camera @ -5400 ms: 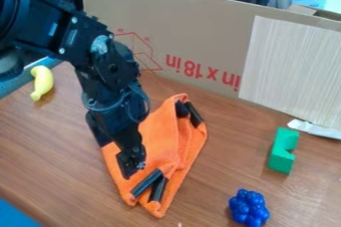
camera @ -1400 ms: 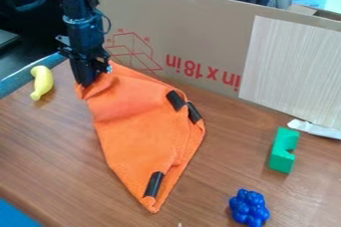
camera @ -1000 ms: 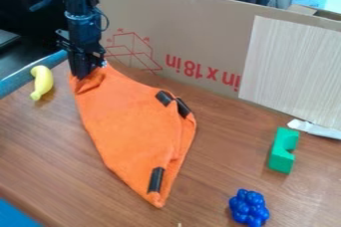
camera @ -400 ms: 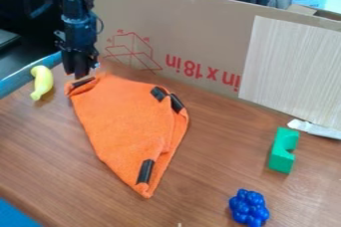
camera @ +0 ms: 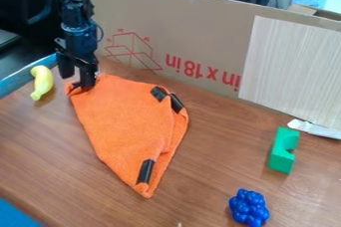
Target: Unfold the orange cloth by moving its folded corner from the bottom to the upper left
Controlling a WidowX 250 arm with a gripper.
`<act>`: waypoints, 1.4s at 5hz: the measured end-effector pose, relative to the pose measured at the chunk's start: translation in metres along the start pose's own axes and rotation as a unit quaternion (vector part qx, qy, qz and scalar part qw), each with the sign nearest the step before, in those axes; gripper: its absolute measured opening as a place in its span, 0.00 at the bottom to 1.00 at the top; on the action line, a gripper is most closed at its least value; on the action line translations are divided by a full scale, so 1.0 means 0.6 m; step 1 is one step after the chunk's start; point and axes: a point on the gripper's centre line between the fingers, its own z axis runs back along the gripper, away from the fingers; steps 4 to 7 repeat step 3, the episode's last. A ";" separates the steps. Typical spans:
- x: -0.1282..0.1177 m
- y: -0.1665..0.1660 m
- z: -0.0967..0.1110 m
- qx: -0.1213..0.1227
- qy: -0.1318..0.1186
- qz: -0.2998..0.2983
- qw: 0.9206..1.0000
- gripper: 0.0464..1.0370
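At the upper left, the black gripper (camera: 77,78) hangs over the top-left corner of an orange cloth (camera: 130,121). Its two fingers stand apart; the right one is at the cloth's corner and hides part of the black patch there, and whether it touches cannot be told. The cloth lies spread on the wooden table, narrowing to a point toward the front. Black patches show at its right edge (camera: 176,103) and near the front tip (camera: 145,171), and its right side is folded over.
Left of the gripper lies a yellow banana (camera: 42,82) near the blue-grey table edge (camera: 23,79). A cardboard panel (camera: 200,37) stands along the back. On the right are a green block (camera: 283,150), a blue grape-like cluster (camera: 249,208) and a white scrap (camera: 315,129).
The gripper carried the cloth's corner up and left, spreading the cloth, then let go of it. Since the last earlier frame its fingers have parted wider and the cloth has kept still.
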 end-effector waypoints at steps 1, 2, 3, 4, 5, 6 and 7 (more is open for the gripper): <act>-0.005 -0.010 0.034 -0.001 -0.031 0.000 1.000 0.96; -0.020 -0.030 0.087 -0.015 -0.070 -0.004 0.997 0.96; -0.049 -0.056 0.129 -0.045 -0.087 -0.004 0.995 0.96; -0.049 -0.056 0.129 -0.045 -0.087 -0.004 0.995 0.96; -0.049 -0.056 0.129 -0.045 -0.087 -0.004 0.995 0.96; -0.049 -0.056 0.129 -0.045 -0.087 -0.004 0.995 0.96; -0.049 -0.056 0.129 -0.045 -0.087 -0.004 0.995 0.96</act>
